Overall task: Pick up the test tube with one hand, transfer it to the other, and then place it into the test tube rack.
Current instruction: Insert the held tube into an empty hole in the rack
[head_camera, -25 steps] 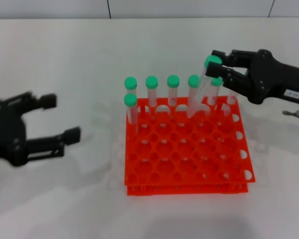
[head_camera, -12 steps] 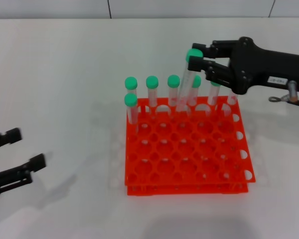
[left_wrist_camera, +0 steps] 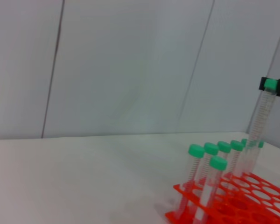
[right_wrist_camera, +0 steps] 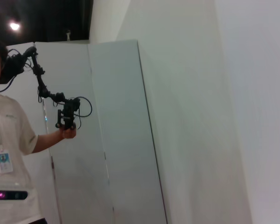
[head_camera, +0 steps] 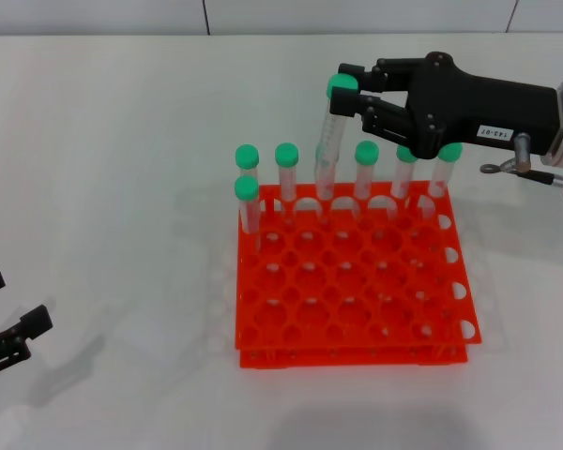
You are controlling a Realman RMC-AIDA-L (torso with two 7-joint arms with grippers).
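Observation:
My right gripper [head_camera: 349, 86], black with a white label, is shut on the green cap of the test tube [head_camera: 327, 155]. It holds the tube slightly tilted over the back row of the orange-red test tube rack [head_camera: 347, 357], with the lower end well above the holes. The tip is not inside a hole. Several other green-capped tubes [head_camera: 286, 169] stand in the back rows. My left gripper [head_camera: 5, 314] is open and empty at the lower left edge. The left wrist view shows the held tube [left_wrist_camera: 262, 116] above the rack [left_wrist_camera: 266, 196].
The rack stands mid-table on a white surface, and most of its holes hold no tube. A white wall runs along the back edge. The right wrist view shows only wall panels and a person [right_wrist_camera: 11, 154] holding a device.
My right gripper has moved left along the rack's back row with the tube, which now stands more upright. My left gripper has drawn back to the lower left edge.

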